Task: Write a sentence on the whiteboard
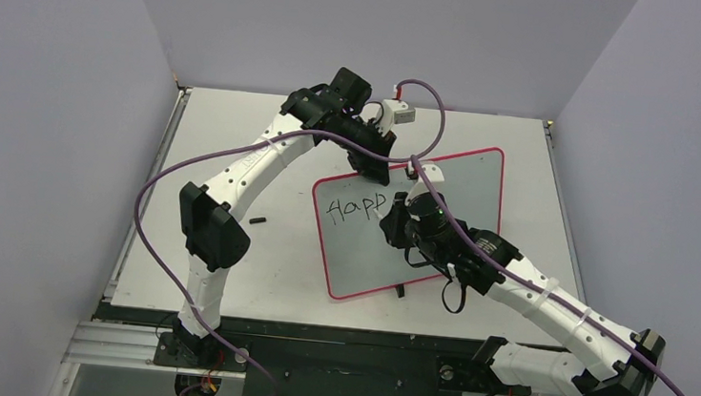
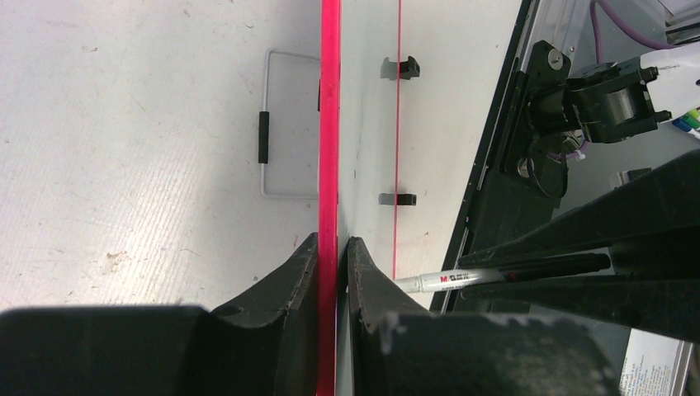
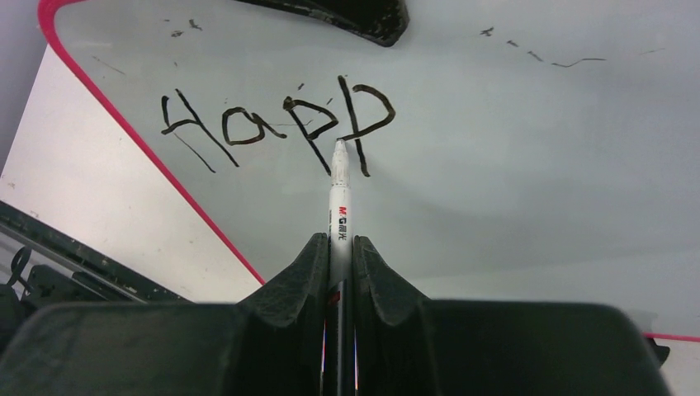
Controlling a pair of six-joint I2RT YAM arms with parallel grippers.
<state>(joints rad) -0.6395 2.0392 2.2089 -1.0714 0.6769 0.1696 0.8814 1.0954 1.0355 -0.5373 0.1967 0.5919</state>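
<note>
we are mid-word: the sentence [image 3: 281,124] reads "happ" so far, by the left rim of the whiteboard [image 1: 467,184]. our left gripper [image 2: 334,247] is pinched on the whiteboard's far red rim, steadying it. our right gripper [image 3: 338,247] is clamped on the marker [image 3: 339,194], tip at the second p's stem. next, we judge, comes a lift and a small rightward shift for the following letter.

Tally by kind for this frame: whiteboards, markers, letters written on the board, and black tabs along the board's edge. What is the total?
whiteboard: 1
marker: 1
letters written: 4 (H, a, p, p)
black tabs: 2
Total: 8
</note>
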